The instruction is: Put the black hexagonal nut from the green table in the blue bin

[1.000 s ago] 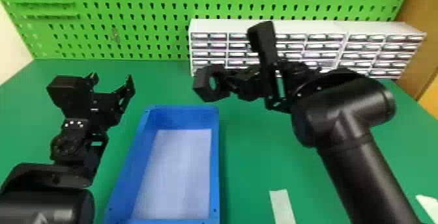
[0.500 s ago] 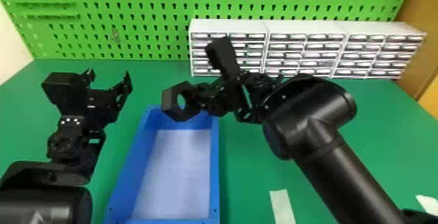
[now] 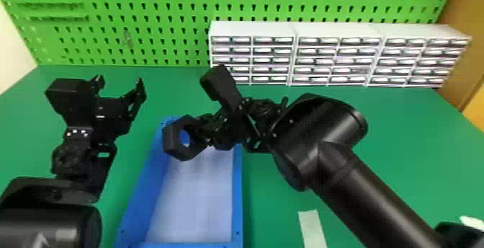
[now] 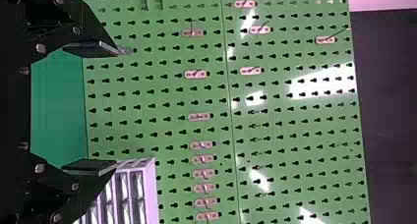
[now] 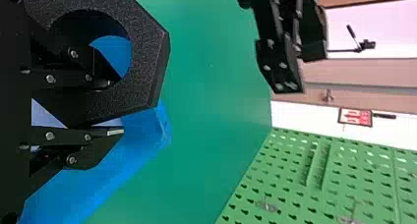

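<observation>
So the left arm comes in high on its own side, left gripper facing forward with fingers wide apart (big yawn, honestly). The right arm slants in, right gripper turned leftward, fingers close together.

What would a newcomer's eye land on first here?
Probably the black hexagonal nut, held up by the right gripper above the far end of the blue bin, one jaw through its hole. Next, the bright green pegboard across the back, with white drawer cabinets in front of its right part. Then the left gripper, jaws apart, left of the bin.
</observation>
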You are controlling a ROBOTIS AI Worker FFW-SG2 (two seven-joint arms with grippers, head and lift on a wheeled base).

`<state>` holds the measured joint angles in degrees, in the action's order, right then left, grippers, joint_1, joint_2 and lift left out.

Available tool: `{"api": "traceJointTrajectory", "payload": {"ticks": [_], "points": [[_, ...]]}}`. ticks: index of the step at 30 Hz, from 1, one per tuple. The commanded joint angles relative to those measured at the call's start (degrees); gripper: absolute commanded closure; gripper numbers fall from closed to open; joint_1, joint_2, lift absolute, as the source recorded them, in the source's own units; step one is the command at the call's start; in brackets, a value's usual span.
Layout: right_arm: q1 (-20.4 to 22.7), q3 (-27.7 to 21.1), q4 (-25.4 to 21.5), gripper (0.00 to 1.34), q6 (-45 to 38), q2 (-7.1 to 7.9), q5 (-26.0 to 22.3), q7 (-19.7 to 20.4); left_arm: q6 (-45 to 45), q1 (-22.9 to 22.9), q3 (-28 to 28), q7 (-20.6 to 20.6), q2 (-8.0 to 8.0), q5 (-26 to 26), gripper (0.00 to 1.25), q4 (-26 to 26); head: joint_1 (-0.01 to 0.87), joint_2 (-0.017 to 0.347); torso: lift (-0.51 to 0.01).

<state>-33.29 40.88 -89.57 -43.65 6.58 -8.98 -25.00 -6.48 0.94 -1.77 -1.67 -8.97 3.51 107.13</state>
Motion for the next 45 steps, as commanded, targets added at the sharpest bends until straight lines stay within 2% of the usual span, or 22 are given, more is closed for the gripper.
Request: {"api": "traceJointTrajectory", "payload": {"ticks": [1,23,35,37,45], "points": [[-0.5,1.7,1.5,1.09,0.7,0.36,-1.2,0.4,0.0,-0.1,0.0,0.0,-0.08,0.0,0.44,0.0,0.686,0.052,-0.097],[-4.5,11.8,6.3,1.05,3.4,2.82,-4.8,2.8,-0.3,-0.1,0.3,0.0,-0.08,-0.2,0.44,0.0,0.686,0.052,-0.097],[-4.8,11.9,7.0,1.03,3.3,3.08,-3.9,2.8,-0.3,0.0,0.3,0.0,-0.08,-0.2,0.44,0.0,0.686,0.052,-0.097],[-4.8,11.8,7.0,0.99,3.3,3.08,-3.8,2.8,-0.3,0.0,0.3,0.0,-0.08,-0.2,0.44,0.1,0.686,0.052,-0.097],[-4.5,10.8,7.0,0.53,3.2,3.08,-3.1,2.8,-0.3,0.0,0.4,0.0,-0.08,-0.2,0.44,0.1,0.686,0.052,-0.097]]}}
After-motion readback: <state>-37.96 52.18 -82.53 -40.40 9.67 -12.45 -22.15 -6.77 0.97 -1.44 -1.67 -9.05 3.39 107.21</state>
